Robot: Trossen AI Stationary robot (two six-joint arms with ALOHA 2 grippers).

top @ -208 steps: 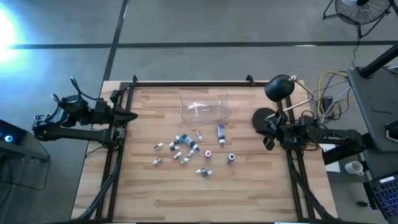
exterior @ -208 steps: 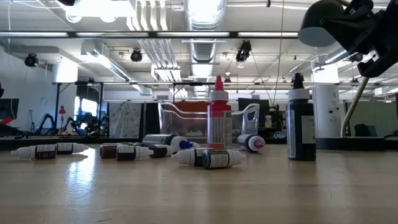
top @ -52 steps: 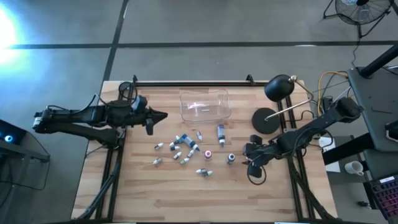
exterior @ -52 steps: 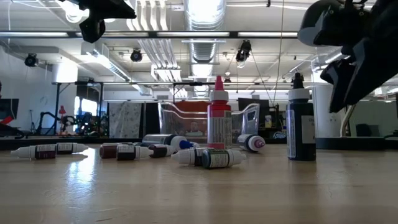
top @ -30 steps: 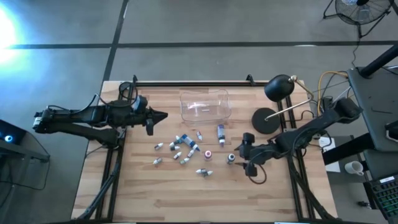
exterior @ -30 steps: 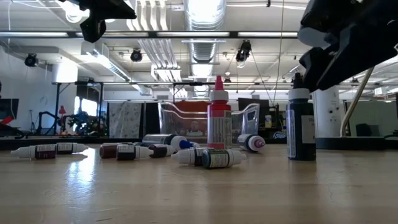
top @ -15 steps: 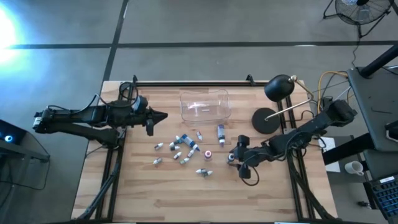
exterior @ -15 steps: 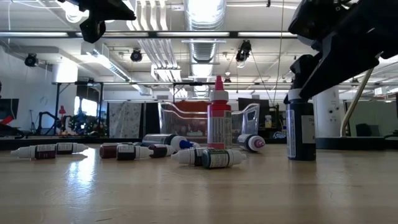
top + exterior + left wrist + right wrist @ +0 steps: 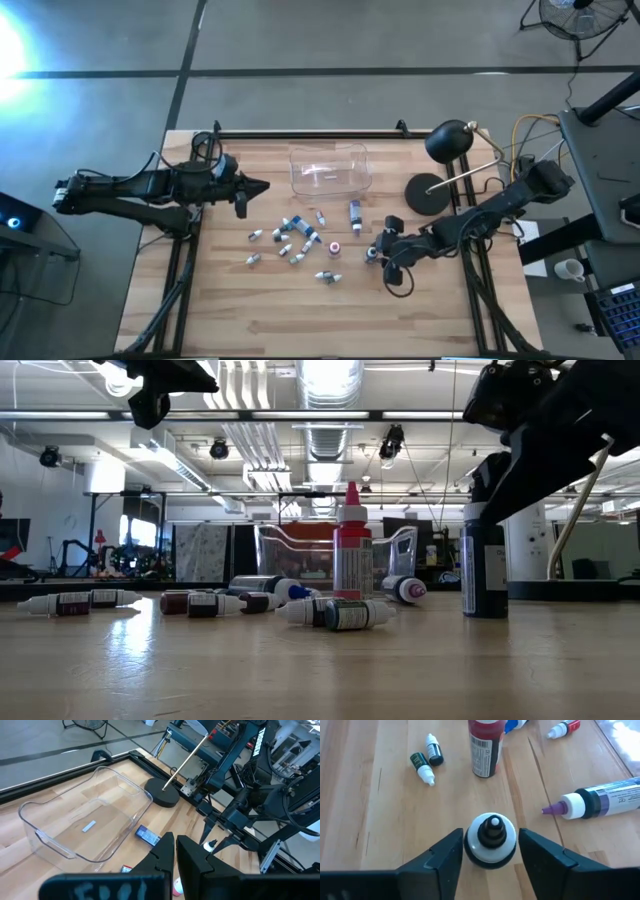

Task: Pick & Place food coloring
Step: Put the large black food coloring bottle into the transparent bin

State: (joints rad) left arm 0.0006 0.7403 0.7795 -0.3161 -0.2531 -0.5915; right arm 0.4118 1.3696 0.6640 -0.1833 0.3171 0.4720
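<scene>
Since approx. 1 s ago, right arm has extended further toward bench centre; right pincer (image 9: 376, 252) has come down over the upright dark bottle (image 9: 371, 254) and its fingers have begun narrowing. Left arm pos. unchanged.

Right arm: reaches in from the right bench edge, forearm running diagonally, low over the wood. Right wrist view shows the two fingers (image 9: 445, 857) straddling the dark bottle's white shoulder (image 9: 490, 840), one per side, a small gap visible on each side — pincer part-open, not gripping yet.

Left arm: held above the left part of the bench, pointing toward centre; left pincer (image 9: 262, 185) fully closed, holding nothing, well apart from the bottles.

Food coloring: bottles scattered mid-bench, most lying flat in a loose cluster (image 9: 295, 240). Upright red bottle (image 9: 352, 550) stands near the dark bottle. A purple-tipped bottle (image 9: 600, 797) lies flat just beside the right pincer. Two small bottles (image 9: 427, 762) lie on the other side of the red one.

Clear tub (image 9: 329, 168) sits toward the far edge, apart from the cluster.

Clearance: bare wood (image 9: 300, 315) along the near edge and left of the cluster. Lamp base (image 9: 428, 195) sits near the right arm's elbow; metal frame rails run along the bench's left and right edges.
</scene>
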